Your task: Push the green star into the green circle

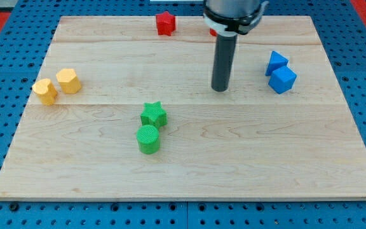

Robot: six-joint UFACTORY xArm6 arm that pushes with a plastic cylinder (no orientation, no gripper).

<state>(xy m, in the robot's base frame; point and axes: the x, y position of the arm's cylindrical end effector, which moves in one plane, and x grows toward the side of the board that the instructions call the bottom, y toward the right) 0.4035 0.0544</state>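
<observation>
The green star (153, 114) lies near the middle of the wooden board (265, 165), touching the green circle (148, 138) just below it. My tip (220, 88) rests on the board up and to the right of the star, well apart from both green blocks.
A red star (165, 23) sits at the view's top edge of the board. Two yellow blocks (45, 91) (68, 81) lie side by side at the view's left. Two blue blocks (276, 62) (283, 79) sit at the view's right, well apart from my tip.
</observation>
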